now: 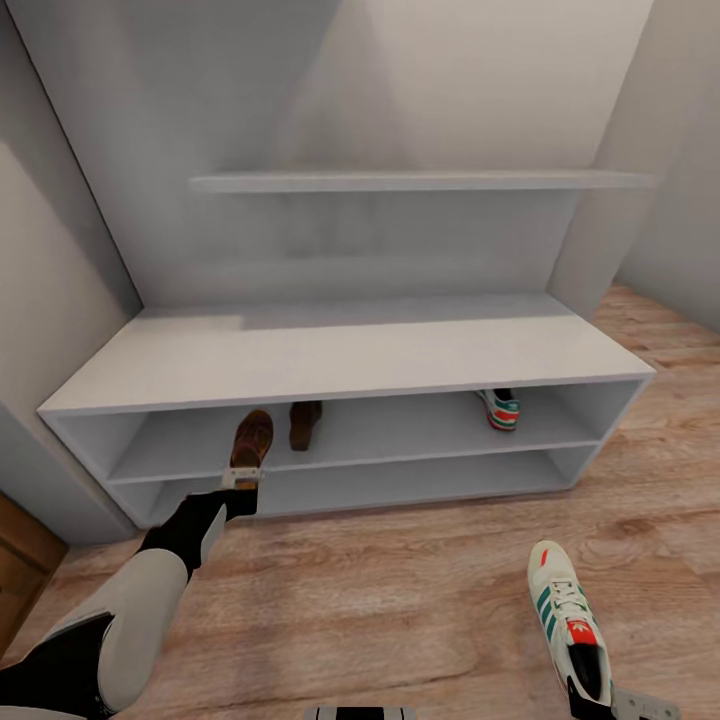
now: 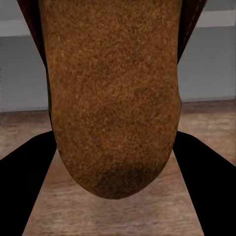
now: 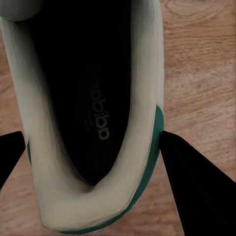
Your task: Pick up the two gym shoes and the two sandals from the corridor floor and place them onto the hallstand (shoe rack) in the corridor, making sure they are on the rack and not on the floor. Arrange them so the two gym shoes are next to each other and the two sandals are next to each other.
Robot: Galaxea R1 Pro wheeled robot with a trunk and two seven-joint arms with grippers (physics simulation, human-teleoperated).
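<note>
The left gripper (image 1: 243, 478) pinches a flat brown leather sandal (image 1: 251, 440) at the upper slot of the pale grey hallstand (image 1: 340, 355), beside its twin (image 1: 305, 422) — release comes next. The right gripper (image 1: 612, 702) clasps the heel of a white green-striped gym shoe (image 1: 567, 620) above the wood-plank floor (image 1: 380, 600) — it belongs beside the shelved one (image 1: 500, 408).

Pale grey walls (image 1: 480, 90) enclose the corner, with one long wall shelf (image 1: 420, 181) across them. Light wood plank floor (image 1: 400, 590) runs below. A brown wooden panel (image 1: 22, 560) shows at the left edge.
</note>
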